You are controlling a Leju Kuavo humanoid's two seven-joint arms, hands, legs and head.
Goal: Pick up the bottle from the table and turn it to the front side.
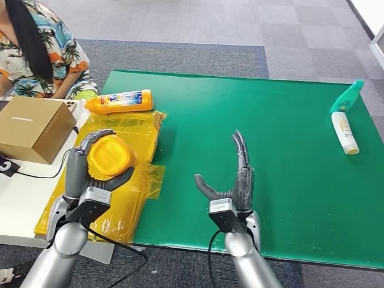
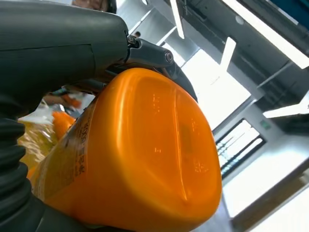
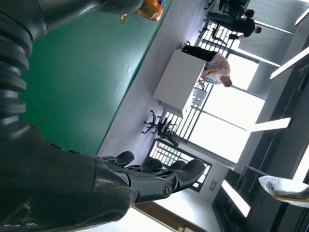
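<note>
Support surface is a table covered by a green mat (image 1: 254,174). At the mat's left side lies crinkled yellow plastic sheeting (image 1: 131,174). An orange bottle (image 1: 121,101) lies on its side at the sheeting's far end. Near the mat's far right edge, a white bottle (image 1: 344,132) and a teal bottle (image 1: 348,96) lie end to end. Beside the mat to the left, a cardboard box (image 1: 33,128) sits on a white tabletop (image 1: 23,204).

- The left hand (image 1: 90,174) is raised on its silver arm, dark fingers and thumb curled around a yellow-orange plastic bottle (image 1: 110,157).
- The right hand (image 1: 231,180) stands upright, fingers straight, thumb spread, holding nothing.
</note>
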